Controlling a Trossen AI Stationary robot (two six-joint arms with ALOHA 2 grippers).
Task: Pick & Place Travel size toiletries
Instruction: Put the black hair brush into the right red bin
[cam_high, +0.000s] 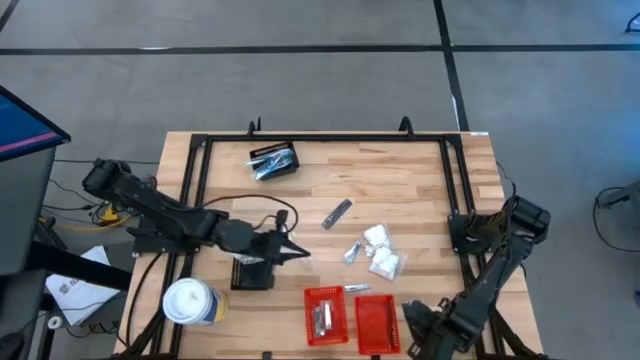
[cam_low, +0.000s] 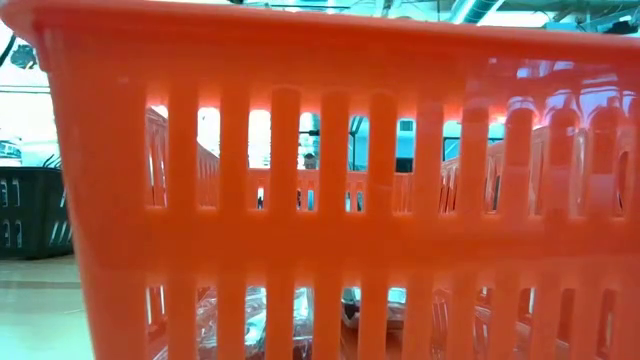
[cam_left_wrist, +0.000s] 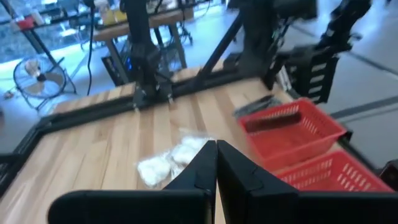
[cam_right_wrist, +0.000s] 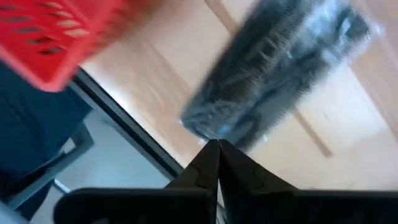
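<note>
Two red baskets fill and block the low view, white packets and silvery sachet mid counter, left gripper fingers pressed together, right gripper likewise, empty.

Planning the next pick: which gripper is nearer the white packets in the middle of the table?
Left. The left gripper, shut, points toward the white packets from across a stretch of bare wood. The right gripper, shut, sits at the table's near edge beside the red baskets, slightly farther off.
</note>
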